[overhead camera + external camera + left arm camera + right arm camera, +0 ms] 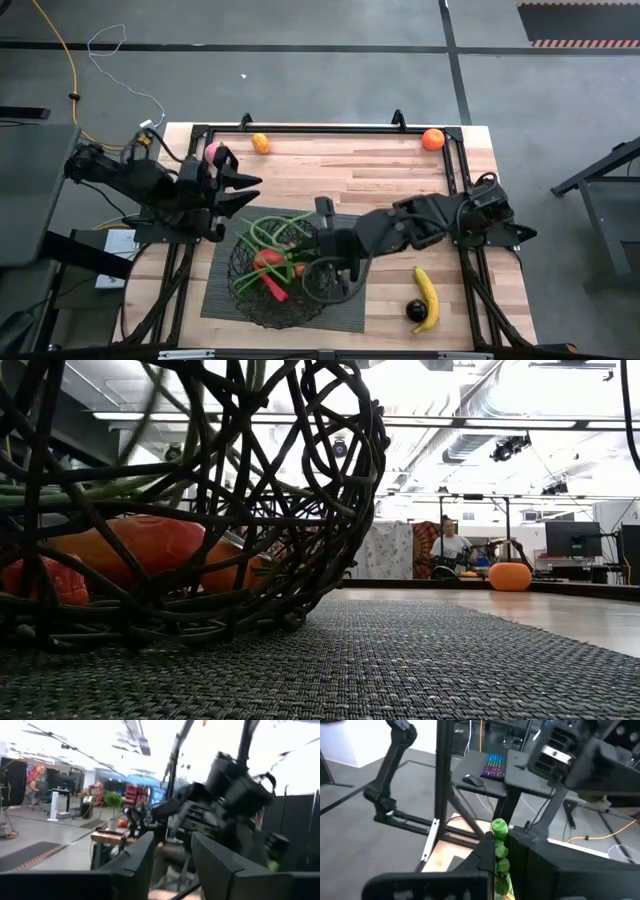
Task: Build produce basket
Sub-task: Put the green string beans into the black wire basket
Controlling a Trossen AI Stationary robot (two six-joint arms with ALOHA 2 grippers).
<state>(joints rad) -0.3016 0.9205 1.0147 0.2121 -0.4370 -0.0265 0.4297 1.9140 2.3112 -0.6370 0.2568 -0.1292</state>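
The black wire basket (pixel 262 300) stands on a dark ribbed mat (pixel 215 300) at the table's near middle. It holds red peppers (pixel 268 262) and curling green beans (pixel 268 236). The low view shows the basket (pixel 330 490) close up, with the peppers (pixel 130 545) inside. My right gripper (pixel 322 212) hovers over the basket's far right rim, shut on a green bean (pixel 499 851). My left gripper (pixel 250 192) is open, left of the basket, and touches nothing. A pink peach (pixel 211 152) lies behind it. An orange and an oval yellow fruit rest at the far edge. A banana (pixel 427 297) and a dark fruit (pixel 416 312) lie near right. My right gripper pinches a green bean between its two fingers (pixel 482 855). The bean's knobbly end (pixel 499 826) sticks out past the fingertips, and the bean runs along the fingers. The gripper's own body hides the rest of the bean.
The table's black frame rail (pixel 330 127) runs along the far edge. Bare wood (pixel 350 175) lies between the mat and the far fruits. In the low view, the far orange (pixel 510 576) sits beyond the mat (pixel 400 660), and a person (pixel 452 545) is in the room behind.
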